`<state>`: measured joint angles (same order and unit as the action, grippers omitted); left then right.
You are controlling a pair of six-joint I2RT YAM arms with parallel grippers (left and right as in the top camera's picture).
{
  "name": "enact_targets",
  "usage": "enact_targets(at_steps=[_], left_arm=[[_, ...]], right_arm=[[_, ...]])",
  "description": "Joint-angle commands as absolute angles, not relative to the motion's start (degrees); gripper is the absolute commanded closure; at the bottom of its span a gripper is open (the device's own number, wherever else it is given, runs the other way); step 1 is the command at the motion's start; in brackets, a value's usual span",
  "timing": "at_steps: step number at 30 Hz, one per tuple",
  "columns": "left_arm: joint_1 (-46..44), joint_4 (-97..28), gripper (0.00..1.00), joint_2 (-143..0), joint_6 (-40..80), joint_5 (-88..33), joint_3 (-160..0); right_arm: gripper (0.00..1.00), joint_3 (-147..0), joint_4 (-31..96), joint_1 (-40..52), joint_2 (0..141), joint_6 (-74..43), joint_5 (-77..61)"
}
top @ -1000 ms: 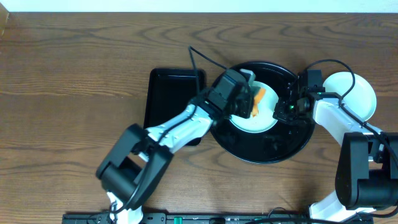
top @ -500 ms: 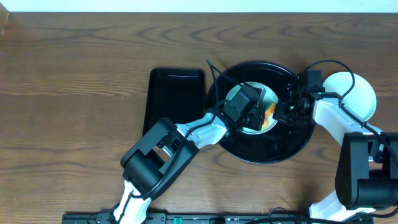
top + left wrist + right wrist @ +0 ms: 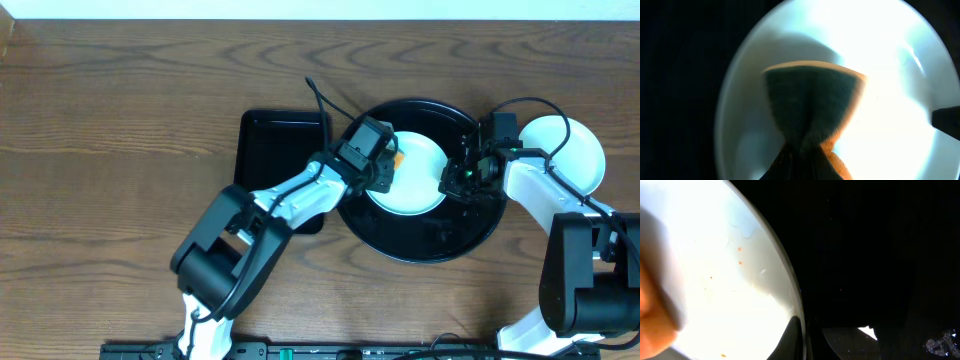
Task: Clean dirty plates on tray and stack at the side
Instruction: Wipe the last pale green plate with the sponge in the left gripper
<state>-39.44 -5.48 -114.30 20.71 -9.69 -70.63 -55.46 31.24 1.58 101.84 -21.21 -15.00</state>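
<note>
A pale mint-white plate [image 3: 420,185] lies on the round black tray [image 3: 430,240]. My left gripper [image 3: 388,165] is shut on an orange sponge [image 3: 397,158] with a dark green scrub face, pressed on the plate's left part. The left wrist view shows the sponge [image 3: 810,105] on the plate [image 3: 890,75], pinched in the fingers [image 3: 805,167]. My right gripper [image 3: 452,182] is shut on the plate's right rim. The right wrist view shows its fingers [image 3: 802,335] either side of the rim. There the plate [image 3: 715,280] carries small orange specks, with the tray [image 3: 865,255] beside it.
A white plate [image 3: 575,150] sits on the wooden table just right of the tray, beside my right arm. A smaller rectangular black tray [image 3: 275,160] lies left of the round tray, partly under my left arm.
My left gripper swept the sponge across the plate to its right side, then back to the left edge. The right gripper has stayed on the rim.
</note>
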Motion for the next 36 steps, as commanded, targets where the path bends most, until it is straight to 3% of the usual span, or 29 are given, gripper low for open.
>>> enact_targets(at_steps=[1,19,24,36], left_arm=[[-39.7,-3.6,0.93,-108.4,16.4,-11.2,-71.5],[-45.8,6.0,0.92,-118.7,15.6,-10.4,-71.5],[-42.9,0.8,0.93,-118.7,15.0,-1.2,-71.5],[-35.8,-4.8,0.93,-108.8,15.0,-7.7,-71.5]], right_arm=[[0.99,-54.6,32.6,2.3,102.4,-19.6,-13.5],[0.99,-54.6,33.1,2.3,102.4,-19.7,-13.5],[0.99,-54.6,33.5,2.3,102.4,-19.6,-13.5],[0.99,-54.6,33.7,2.3,102.4,-19.6,-13.5]])
